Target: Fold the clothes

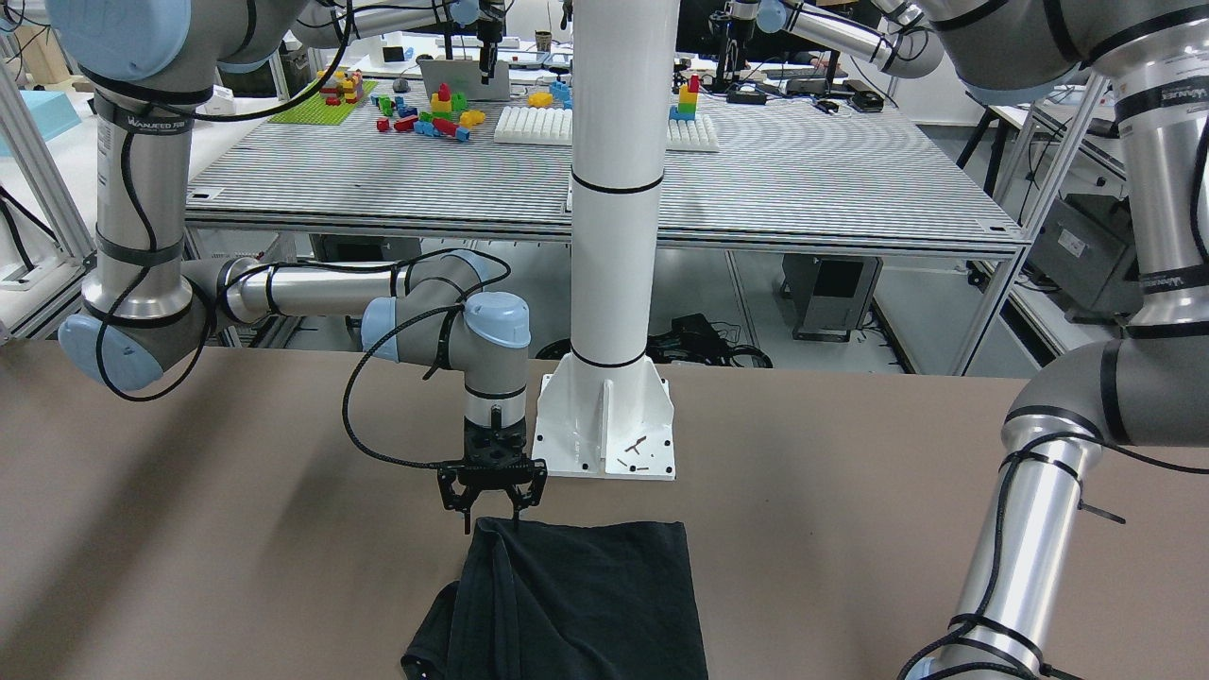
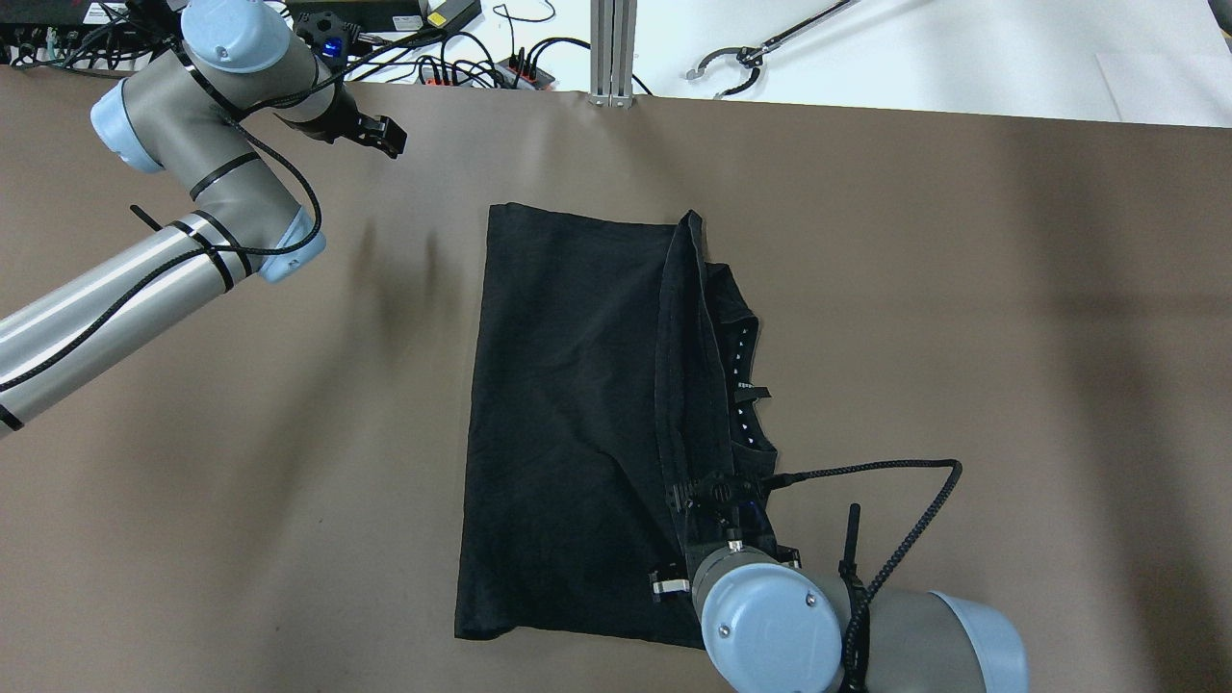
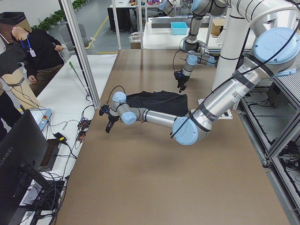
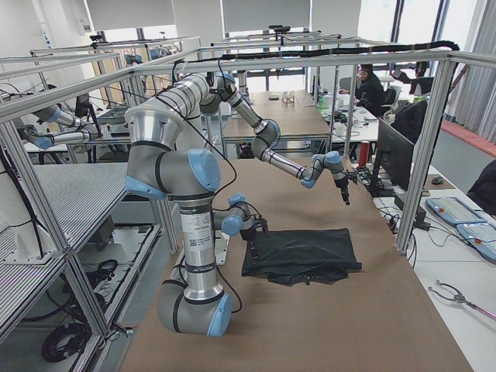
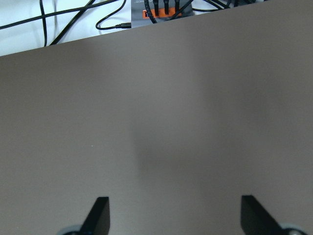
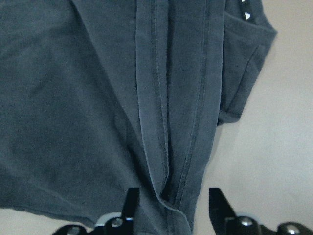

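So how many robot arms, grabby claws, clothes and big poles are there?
Robot arms: 2, the left arm and the right arm
Grippers: 2, the left gripper and the right gripper
Black clothes: 1
White pillar: 1
Total: 6

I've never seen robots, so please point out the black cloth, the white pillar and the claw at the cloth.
black cloth (image 2: 568, 414), overhead view, middle of its flat panel.
white pillar (image 1: 619, 236), front-facing view, its upright shaft.
right gripper (image 1: 491, 521), front-facing view, midway between its jaws.
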